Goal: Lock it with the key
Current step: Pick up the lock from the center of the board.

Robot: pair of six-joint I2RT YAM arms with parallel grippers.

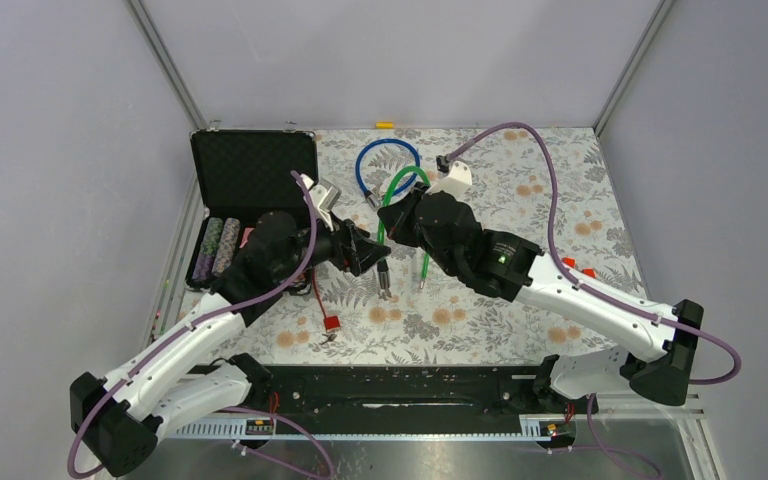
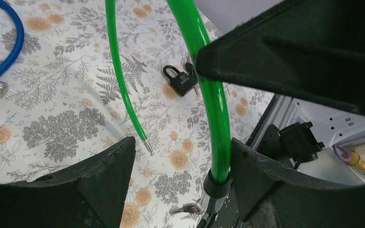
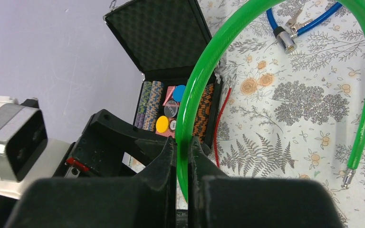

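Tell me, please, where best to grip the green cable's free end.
Probably on the green cable just above its metal tip, coming from the side with fingers across it. That stretch runs straight, and the bare tip must stay free to enter the lock end. The right gripper is shut on the cable higher up.
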